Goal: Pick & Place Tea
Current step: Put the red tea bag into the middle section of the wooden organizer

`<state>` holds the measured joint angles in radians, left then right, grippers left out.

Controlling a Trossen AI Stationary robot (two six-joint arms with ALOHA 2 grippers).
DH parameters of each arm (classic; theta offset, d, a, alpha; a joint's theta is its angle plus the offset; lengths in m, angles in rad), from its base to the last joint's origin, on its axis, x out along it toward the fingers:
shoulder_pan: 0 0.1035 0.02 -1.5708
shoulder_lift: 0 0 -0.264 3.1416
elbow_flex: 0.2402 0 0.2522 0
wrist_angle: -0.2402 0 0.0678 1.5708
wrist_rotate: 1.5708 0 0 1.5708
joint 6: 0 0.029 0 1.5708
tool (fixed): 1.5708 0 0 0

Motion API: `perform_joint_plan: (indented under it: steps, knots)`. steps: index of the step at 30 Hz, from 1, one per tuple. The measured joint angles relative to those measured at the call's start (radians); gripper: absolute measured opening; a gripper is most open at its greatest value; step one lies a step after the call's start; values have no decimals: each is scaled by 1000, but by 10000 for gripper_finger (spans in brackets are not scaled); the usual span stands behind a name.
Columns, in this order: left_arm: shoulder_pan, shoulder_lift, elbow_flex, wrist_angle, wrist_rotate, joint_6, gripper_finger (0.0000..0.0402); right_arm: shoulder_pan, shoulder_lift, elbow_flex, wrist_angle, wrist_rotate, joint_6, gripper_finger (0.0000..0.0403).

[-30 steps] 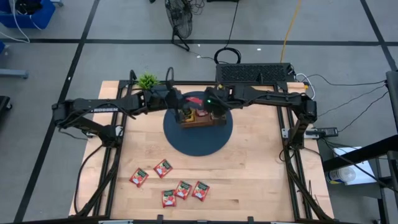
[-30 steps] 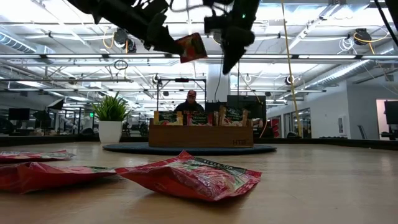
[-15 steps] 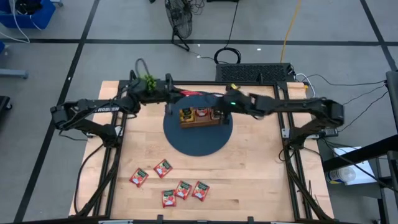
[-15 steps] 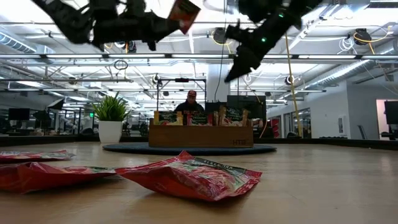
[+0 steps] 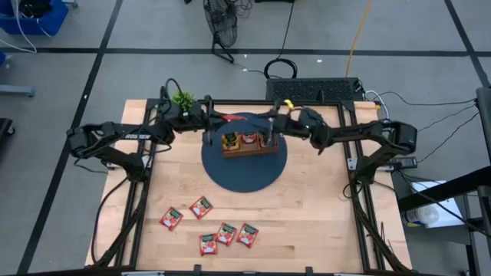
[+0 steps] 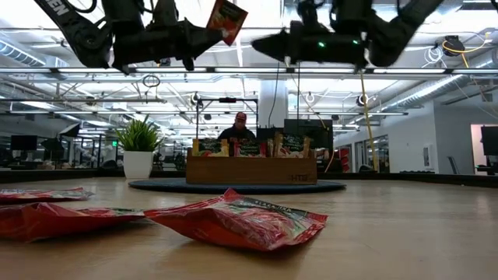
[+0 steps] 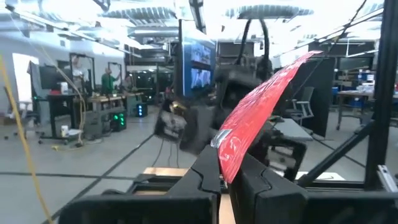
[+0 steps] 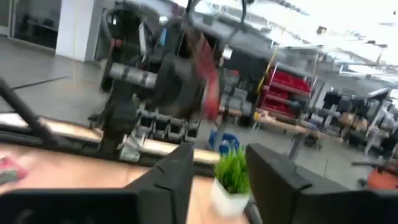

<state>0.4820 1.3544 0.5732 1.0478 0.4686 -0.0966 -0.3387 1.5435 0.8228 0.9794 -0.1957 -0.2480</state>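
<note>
Tea sachet [image 7: 261, 106], red, pinched in left gripper [image 7: 227, 177], fingers clamped on its lower edge, held high above the wooden tray [image 5: 249, 148]; right gripper [image 8: 217, 168] opposite it, fingers apart, empty. Tray sits on dark round mat [image 5: 245, 172], sachets standing inside; five more red sachets [image 5: 224, 234] flat near table's [image 5: 322, 222] front edge; potted plant [image 5: 182, 100] behind.

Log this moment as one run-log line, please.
left gripper: shut on red tea sachet, raised above tray | right gripper: open, empty, facing it | loose sachets: five near table's front edge
</note>
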Motion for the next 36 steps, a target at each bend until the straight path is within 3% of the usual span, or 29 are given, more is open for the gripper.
perform_joint_plan:
  steps: [5, 10, 21, 27, 36]
  knots:
    - [0, 0, 0, -27, -3, -11, 13, 4, 8, 114, -52, -41, -7, 160]
    - [0, 0, 0, -53, -28, -3, 13, 7, 9, 176, -151, -97, -1, 140]
    - [0, 0, 0, -60, -31, 6, 13, 27, 25, 210, -217, -98, -2, 109]
    - [0, 0, 0, -104, -51, 17, 13, 28, 38, 456, -687, -88, -36, 95]
    - [1, 0, 0, -110, -54, 27, 12, 54, 180, 933, -1375, 54, -162, 82]
